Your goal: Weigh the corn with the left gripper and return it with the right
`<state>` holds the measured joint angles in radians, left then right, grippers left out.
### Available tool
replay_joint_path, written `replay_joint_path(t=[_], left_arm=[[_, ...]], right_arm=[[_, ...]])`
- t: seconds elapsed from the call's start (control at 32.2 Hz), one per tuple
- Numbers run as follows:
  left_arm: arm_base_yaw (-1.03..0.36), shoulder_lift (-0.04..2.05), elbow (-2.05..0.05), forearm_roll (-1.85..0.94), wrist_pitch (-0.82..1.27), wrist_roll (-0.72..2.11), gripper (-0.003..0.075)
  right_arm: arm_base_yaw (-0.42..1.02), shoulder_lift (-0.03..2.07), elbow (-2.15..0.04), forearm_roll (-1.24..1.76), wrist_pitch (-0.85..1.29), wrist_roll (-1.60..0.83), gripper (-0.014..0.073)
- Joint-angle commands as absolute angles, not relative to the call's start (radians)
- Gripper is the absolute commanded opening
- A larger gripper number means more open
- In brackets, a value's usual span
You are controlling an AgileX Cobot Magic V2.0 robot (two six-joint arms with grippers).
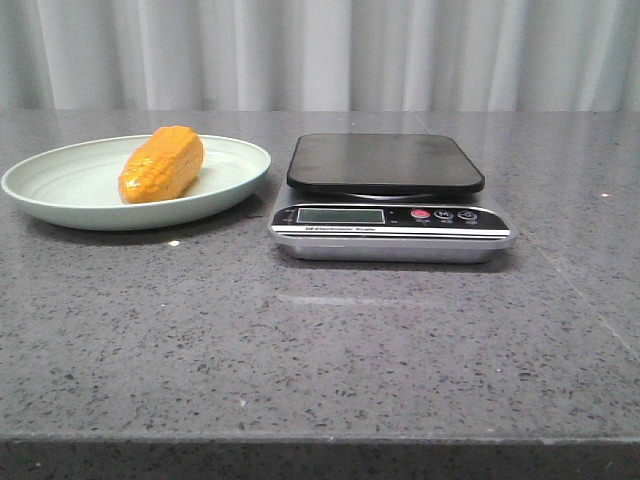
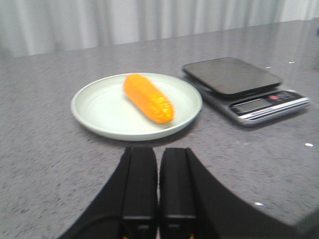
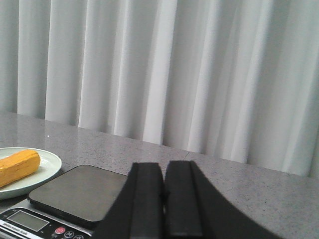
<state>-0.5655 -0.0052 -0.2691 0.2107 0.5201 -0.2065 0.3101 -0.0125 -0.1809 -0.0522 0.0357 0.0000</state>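
Note:
The orange-yellow corn point(image 1: 161, 165) lies on a pale green plate point(image 1: 60, 195) at the left of the table. It also shows in the left wrist view point(image 2: 148, 97) and the right wrist view point(image 3: 18, 167). A silver kitchen scale point(image 1: 390, 225) with a bare black platform point(image 1: 385, 162) stands right of the plate. My left gripper point(image 2: 159, 152) is shut and empty, over the table short of the plate point(image 2: 99, 107). My right gripper point(image 3: 164, 167) is shut and empty, beside the scale point(image 3: 75, 194). Neither gripper shows in the front view.
The grey speckled stone table point(image 1: 320, 340) runs to a front edge near the camera. A white curtain point(image 1: 320, 50) hangs behind it. The scale's display point(image 1: 340, 215) and buttons face the front.

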Motion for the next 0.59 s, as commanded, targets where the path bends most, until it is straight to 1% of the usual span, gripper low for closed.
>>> replay_joint_path(t=[0.0, 0.09, 0.19, 0.28, 0.47, 0.56], left_arm=[[-0.467, -0.020, -0.263, 0.193, 0.389, -0.205, 0.0127], [-0.310, -0.022, -0.211, 0.172, 0.310, -0.205, 0.0127], [-0.182, -0.022, -0.166, 0.153, 0.228, -0.205, 0.0127], [-0.088, -0.022, -0.117, 0.125, 0.148, -0.205, 0.0127], [0.037, -0.026, -0.063, 0.095, 0.071, -0.205, 0.0127], [0.067, -0.026, -0.042, 0.095, 0.051, -0.205, 0.0127]], right_arm=[[0.307, -0.020, -0.205, -0.067, -0.048, -0.012, 0.0151], [0.307, -0.020, -0.205, -0.067, -0.048, -0.012, 0.0151], [0.307, -0.020, -0.205, -0.067, -0.048, -0.012, 0.0151], [0.307, -0.020, -0.205, -0.067, -0.048, -0.012, 0.0151], [0.307, -0.020, -0.205, -0.067, -0.048, -0.012, 0.0151], [0.307, -0.020, -0.205, -0.067, -0.048, -0.012, 0.0151]])
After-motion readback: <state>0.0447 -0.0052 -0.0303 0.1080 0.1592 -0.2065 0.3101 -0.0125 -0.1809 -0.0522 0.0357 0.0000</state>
